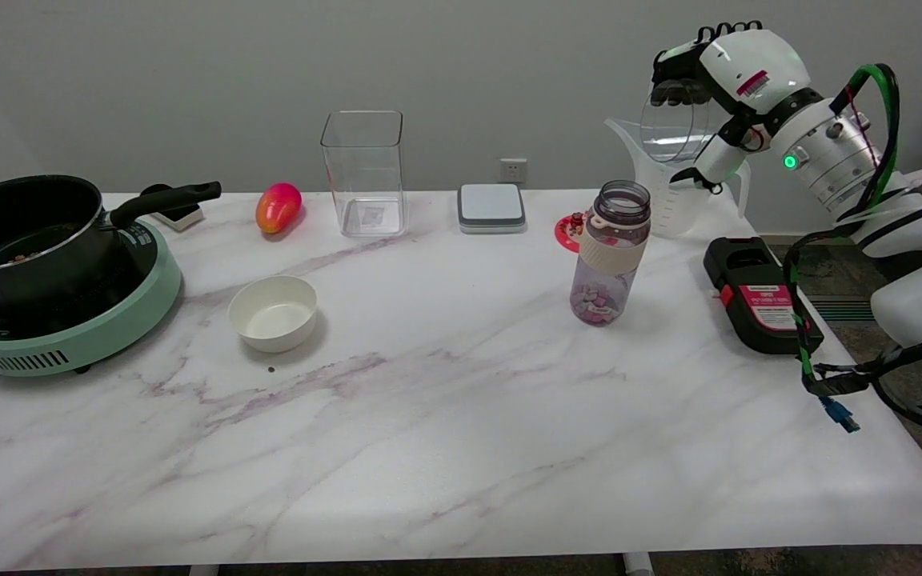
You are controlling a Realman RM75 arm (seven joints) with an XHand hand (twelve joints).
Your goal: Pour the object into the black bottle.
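The dark smoky bottle (611, 253) stands open-topped on the table right of centre, with a pale band round its middle and small purple and white pieces lying in its bottom. My right hand (717, 76) is up in the air, above and to the right of the bottle, and grips a clear plastic cup (667, 128). The cup is tipped on its side with its mouth facing left, and it looks empty. It hangs in front of a clear measuring jug (673, 200) at the back.
A black and red box (761, 298) lies right of the bottle. A white bowl (274, 312), a pot (25, 232) on a green cooker (69, 332), a tall clear container (363, 172), a mango (278, 206) and a grey-white scale (491, 207) are further left.
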